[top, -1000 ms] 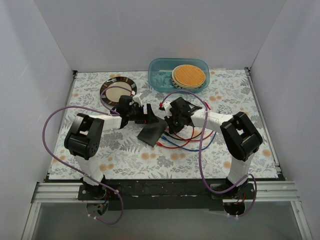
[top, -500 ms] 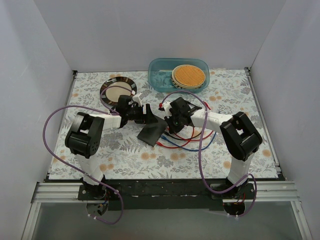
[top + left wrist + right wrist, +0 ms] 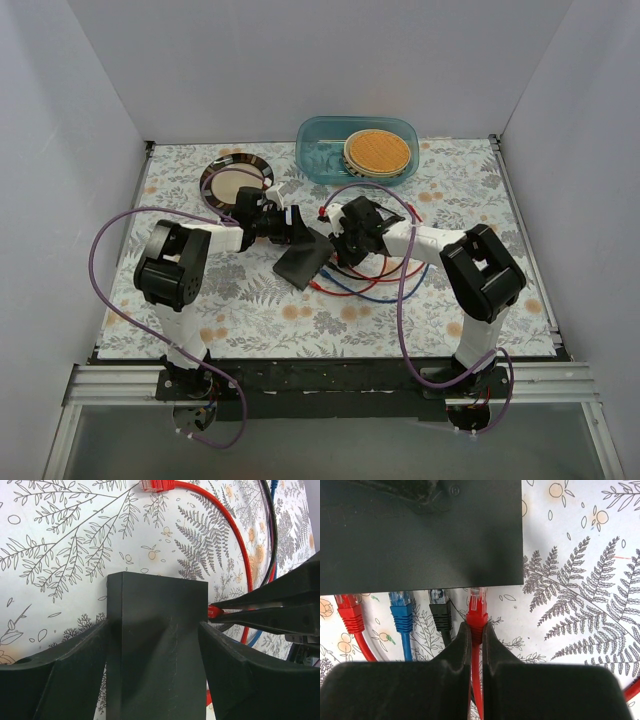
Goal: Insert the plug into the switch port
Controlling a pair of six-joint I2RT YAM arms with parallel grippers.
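Two fingers (image 3: pixel 65 675) of left end effector (image 3: pixel 153 630) nearer switch (image 3: pixel 157 595)

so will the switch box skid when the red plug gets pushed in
Probably light: the switch box is thin and flat, so it may skid on the printed mat. The left gripper straddling its sides should brace it. It looks rigid, unlikely to flex.

Red plug (image 3: pixel 477 607), clear tip, pinched between the right gripper (image 3: pixel 476 630) fingers, pointing straight ahead. Tip meets the near edge of the switch box (image 3: pixel 420 530); can't tell how deep. Box is flat, dark grey, sandwiched between the left gripper (image 3: pixel 152 625) fingers, which touch both sides.
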